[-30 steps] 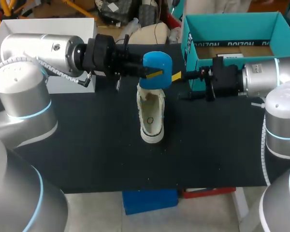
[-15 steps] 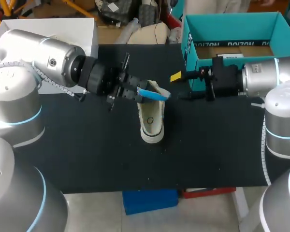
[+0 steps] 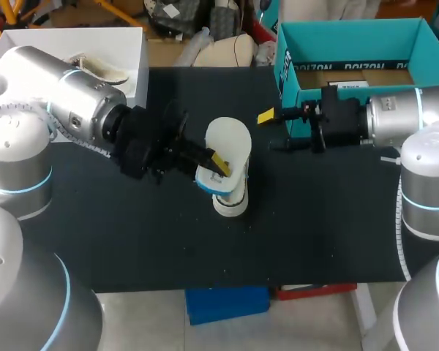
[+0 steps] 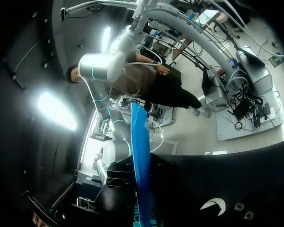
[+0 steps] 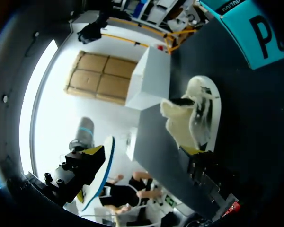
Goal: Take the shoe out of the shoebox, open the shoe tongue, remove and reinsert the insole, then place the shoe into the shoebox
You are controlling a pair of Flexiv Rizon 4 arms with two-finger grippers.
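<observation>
— Where is the insole (image 3: 227,146) in relation to the white sneaker (image 3: 233,203)?

— Right above it. The left gripper (image 3: 218,164) is clamped on the insole's near end, one yellow tip on each face. The right wrist view shows a gap between the insole (image 5: 102,175) and the sneaker (image 5: 199,113), so they are apart.

— Are the axes lined up?

— Nearly. The sneaker stands on the black table (image 3: 132,234) with its heel towards the near edge and its toe towards the far edge. The insole runs the same way, tilted a little. Its heel end must drop into the collar.

— What are they made of?

— The insole is thin, flat foam, pale on one face and blue on the other, and probably floppy. The sneaker has a rubbery sole and a soft cream tongue.

— What about the other arm?

— The right gripper (image 3: 272,131) is parted and empty, beside the teal shoebox (image 3: 285,73) and near the sneaker's toe. The left is the nearer one.
</observation>
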